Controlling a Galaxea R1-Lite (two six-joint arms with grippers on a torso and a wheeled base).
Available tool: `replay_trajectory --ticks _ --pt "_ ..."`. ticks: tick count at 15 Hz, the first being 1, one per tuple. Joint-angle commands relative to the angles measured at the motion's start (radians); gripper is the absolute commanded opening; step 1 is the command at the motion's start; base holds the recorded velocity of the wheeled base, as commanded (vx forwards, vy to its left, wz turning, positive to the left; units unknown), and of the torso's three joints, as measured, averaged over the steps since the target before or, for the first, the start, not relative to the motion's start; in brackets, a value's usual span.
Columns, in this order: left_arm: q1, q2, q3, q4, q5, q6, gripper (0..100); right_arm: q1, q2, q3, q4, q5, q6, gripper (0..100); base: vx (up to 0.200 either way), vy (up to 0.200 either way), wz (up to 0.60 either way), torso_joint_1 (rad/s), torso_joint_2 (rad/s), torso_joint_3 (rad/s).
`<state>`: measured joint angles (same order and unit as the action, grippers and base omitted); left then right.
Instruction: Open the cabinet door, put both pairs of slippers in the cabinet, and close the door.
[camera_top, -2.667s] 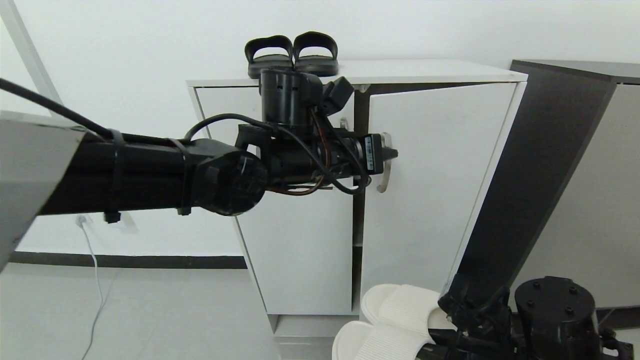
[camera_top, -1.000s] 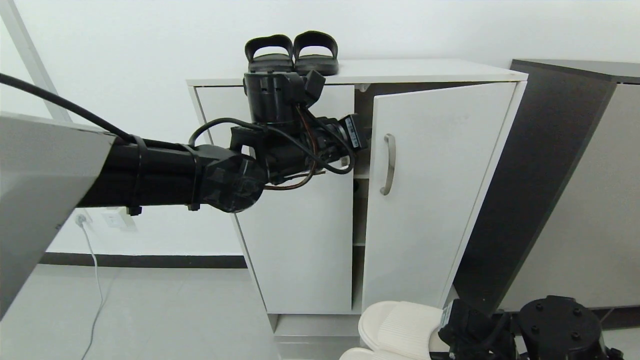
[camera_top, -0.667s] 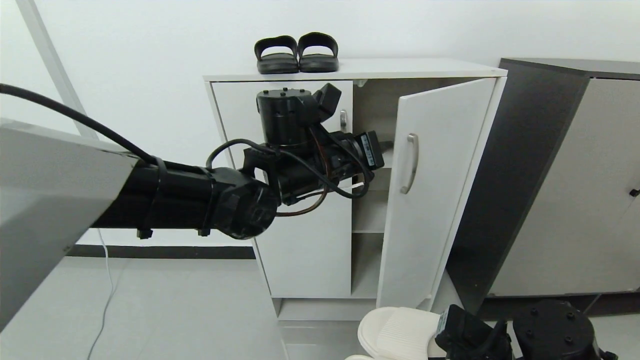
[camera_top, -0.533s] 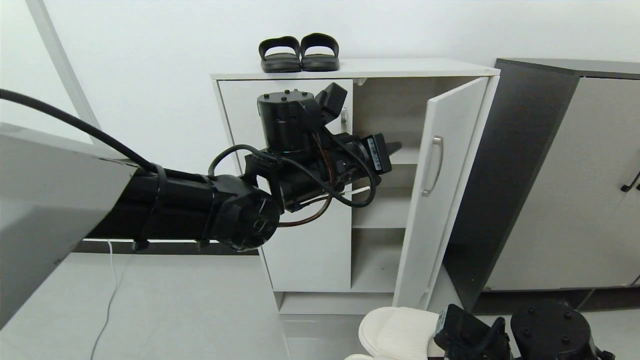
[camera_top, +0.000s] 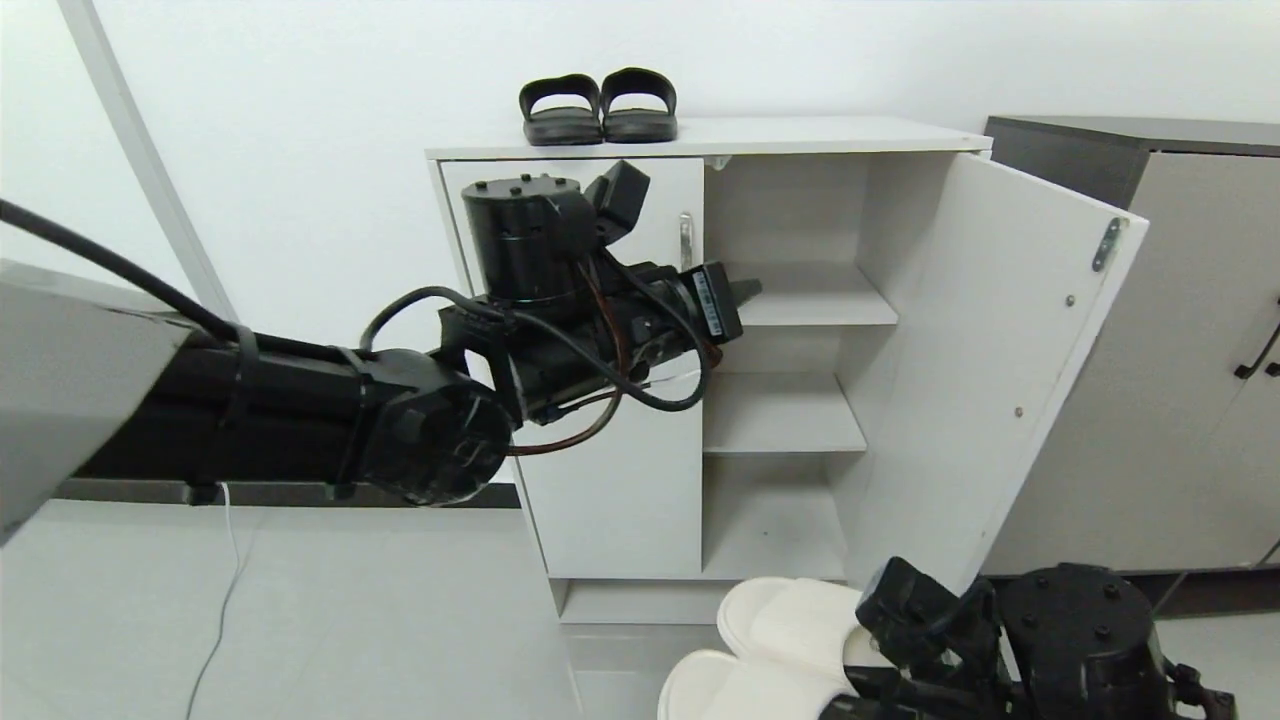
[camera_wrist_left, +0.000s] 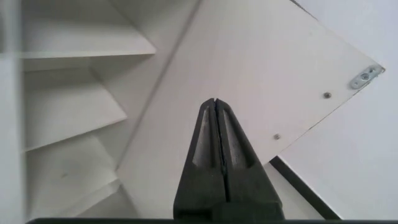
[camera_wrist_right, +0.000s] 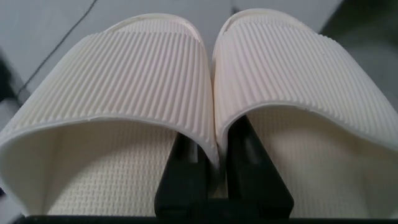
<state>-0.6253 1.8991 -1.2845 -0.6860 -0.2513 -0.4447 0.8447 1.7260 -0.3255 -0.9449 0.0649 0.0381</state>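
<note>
Grey floor (camera_top: 300, 620), open cabinet (camera_top: 830, 135); right jaws pinch white slippers (camera_top: 785, 625), toes leftward; left jaws closed.

cabinet door (camera_top: 1000, 370) open, black slippers (camera_top: 598, 106) atop

We find an indoor room of household type, likely an entrance area, though we cannot confirm which. Evidence: a white shoe cabinet (camera_top: 600, 520) at centre frame, its right door (camera_top: 1000, 380) swung open on three shelves. Black slippers (camera_top: 598, 105) sit paired on its top. White slippers (camera_top: 790, 630) appear at lower centre. A grey cabinet (camera_top: 1180, 400) stands at right. The plain white wall (camera_top: 300, 150), dark skirting (camera_top: 130, 491), glossy pale floor (camera_top: 350, 620) and a trailing white cable (camera_top: 215, 600) at lower left complete the finding.
</note>
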Motion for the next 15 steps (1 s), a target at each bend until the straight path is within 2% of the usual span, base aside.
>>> replay_trajectory --ticks 1,2,3,4,5,6,7,8,9,11,12,13,15 --pt "0.056 -0.215 0.129 0.075 0.001 0.032 0 -0.058 0.095 -0.121 -0.003 -0.134 0.080 0 0.000 0.000 0.00 0.000 0.00 0.000" --pt "0.067 -0.279 0.163 0.114 0.003 0.046 0 -0.076 0.118 -0.155 -0.008 -0.175 0.089 0 0.000 0.000 0.00 0.000 0.00 0.000" --pt "0.082 -0.411 0.224 0.203 0.015 0.066 0 -0.104 0.156 -0.207 -0.012 -0.224 0.108 0 0.000 0.000 0.00 0.000 0.00 0.000" --pt "0.084 -0.465 0.244 0.246 0.032 0.070 0 -0.111 0.167 -0.225 -0.012 -0.241 0.120 0 0.000 0.000 0.00 0.000 0.00 0.000" --pt "0.085 -0.611 0.294 0.401 0.133 0.096 0 -0.125 0.178 -0.277 -0.006 -0.301 0.164 0 0.000 0.000 0.00 0.000 0.00 0.000" --pt "0.101 -0.709 0.335 0.505 0.236 0.133 0 -0.133 0.195 -0.311 -0.006 -0.338 0.180 0 0.000 0.000 0.00 0.000 0.00 0.000" --pt "0.165 -0.810 0.392 0.595 0.326 0.189 0 -0.138 0.204 -0.337 -0.006 -0.385 0.181 0 0.000 0.000 0.00 0.000 0.00 0.000" --pt "0.251 -0.924 0.456 0.637 0.356 0.224 0 -0.139 0.210 -0.349 -0.006 -0.415 0.181 0 0.000 0.000 0.00 0.000 0.00 0.000" --pt "0.322 -1.031 0.517 0.655 0.362 0.231 0 -0.139 0.210 -0.352 -0.006 -0.421 0.180 0 0.000 0.000 0.00 0.000 0.00 0.000" --pt "0.409 -1.230 0.610 0.712 0.377 0.238 0 -0.134 0.210 -0.351 -0.006 -0.433 0.177 0 0.000 0.000 0.00 0.000 0.00 0.000" --pt "0.454 -1.321 0.643 0.761 0.415 0.245 0 -0.134 0.211 -0.351 -0.006 -0.438 0.175 0 0.000 0.000 0.00 0.000 0.00 0.000" --pt "0.518 -1.480 0.737 0.826 0.480 0.253 0 -0.136 0.215 -0.352 -0.006 -0.438 0.175 0 0.000 0.000 0.00 0.000 0.00 0.000" --pt "0.596 -1.657 0.896 0.827 0.489 0.294 0 -0.133 0.219 -0.349 -0.006 -0.439 0.175 0 0.000 0.000 0.00 0.000 0.00 0.000"
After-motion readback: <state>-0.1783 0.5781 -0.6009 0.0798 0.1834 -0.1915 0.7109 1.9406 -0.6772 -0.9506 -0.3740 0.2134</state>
